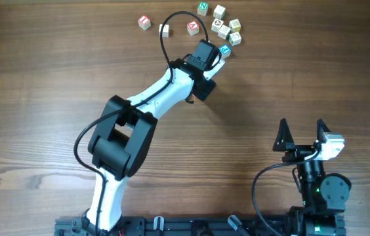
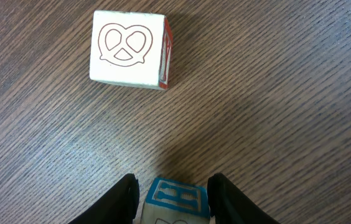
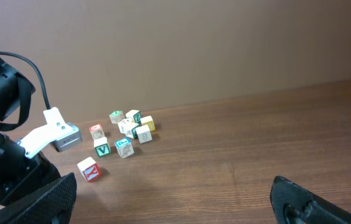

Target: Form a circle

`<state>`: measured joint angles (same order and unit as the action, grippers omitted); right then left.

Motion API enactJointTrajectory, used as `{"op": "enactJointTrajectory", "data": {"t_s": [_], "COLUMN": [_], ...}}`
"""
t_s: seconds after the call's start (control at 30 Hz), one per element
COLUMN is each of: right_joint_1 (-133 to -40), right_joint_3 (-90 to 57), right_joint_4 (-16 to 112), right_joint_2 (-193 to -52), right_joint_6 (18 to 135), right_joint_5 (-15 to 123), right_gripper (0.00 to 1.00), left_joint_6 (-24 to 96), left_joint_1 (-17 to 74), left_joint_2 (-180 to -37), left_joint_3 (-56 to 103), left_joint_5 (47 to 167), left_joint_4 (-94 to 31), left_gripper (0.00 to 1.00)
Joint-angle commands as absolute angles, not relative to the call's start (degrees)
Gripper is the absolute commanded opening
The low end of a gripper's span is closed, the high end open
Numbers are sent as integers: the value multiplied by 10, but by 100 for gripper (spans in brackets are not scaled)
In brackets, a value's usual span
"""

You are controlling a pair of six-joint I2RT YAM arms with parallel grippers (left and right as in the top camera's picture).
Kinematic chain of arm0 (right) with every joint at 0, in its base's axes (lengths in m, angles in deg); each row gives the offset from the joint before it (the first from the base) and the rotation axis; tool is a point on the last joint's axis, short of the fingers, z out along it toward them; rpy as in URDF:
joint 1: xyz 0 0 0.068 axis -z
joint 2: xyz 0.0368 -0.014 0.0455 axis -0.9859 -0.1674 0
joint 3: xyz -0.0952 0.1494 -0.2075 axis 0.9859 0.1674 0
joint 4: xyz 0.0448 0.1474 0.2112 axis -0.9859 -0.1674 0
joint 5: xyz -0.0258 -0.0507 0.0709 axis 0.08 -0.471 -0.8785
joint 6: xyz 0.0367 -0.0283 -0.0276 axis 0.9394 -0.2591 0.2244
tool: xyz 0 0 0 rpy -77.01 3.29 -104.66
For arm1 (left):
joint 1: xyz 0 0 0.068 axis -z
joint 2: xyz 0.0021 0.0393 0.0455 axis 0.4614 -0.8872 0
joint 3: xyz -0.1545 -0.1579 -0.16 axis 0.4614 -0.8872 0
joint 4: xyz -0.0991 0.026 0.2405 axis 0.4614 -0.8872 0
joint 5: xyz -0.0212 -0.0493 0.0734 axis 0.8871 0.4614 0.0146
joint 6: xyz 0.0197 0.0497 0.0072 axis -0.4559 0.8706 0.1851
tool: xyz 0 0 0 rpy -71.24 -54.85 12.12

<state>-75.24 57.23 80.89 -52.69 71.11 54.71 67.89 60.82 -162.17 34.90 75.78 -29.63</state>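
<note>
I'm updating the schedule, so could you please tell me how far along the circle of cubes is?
Done: most cubes sit in a loose clump, not a ring. In hand: the left end effector straddles a blue cube away from the clump; grip unclear. Left: three stray cubes, including the red cube, lie apart, and the ring needs shaping. The right end effector is open.

Dark wood-grain table [image 1: 41, 78]. Far side: tight cluster of pale letter cubes [image 1: 224, 26], teal-faced cube [image 1: 225, 50] just beside it. Leftward, apart: red-faced cube [image 1: 193, 27], white cube [image 1: 164, 29], second red-faced cube [image 1: 144, 22].
</note>
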Motion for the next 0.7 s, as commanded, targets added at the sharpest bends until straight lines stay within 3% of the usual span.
{"op": "enactJointTrajectory", "data": {"t_s": [0.0,0.07,0.27,0.43,0.67], "right_joint_1": [-753,-753,-753,-753,-753], "right_joint_3": [573,573,573,573,573], "right_joint_4": [812,812,812,812,812], "right_joint_2": [-522,-522,-522,-522,-522], "right_joint_6": [700,700,700,700,700], "right_joint_5": [552,552,552,552,552], "right_gripper": [100,100,100,100,100], "left_joint_6": [688,687,687,685,624], "left_joint_1": [605,605,605,605,595], "left_joint_2": [-1615,-1615,-1612,-1602,-1541], "left_joint_3": [355,355,355,355,355], "left_joint_5": [754,754,754,754,740], "left_joint_4": [-295,-294,-282,-270,-252], "left_gripper": [40,40,79,100,100]}}
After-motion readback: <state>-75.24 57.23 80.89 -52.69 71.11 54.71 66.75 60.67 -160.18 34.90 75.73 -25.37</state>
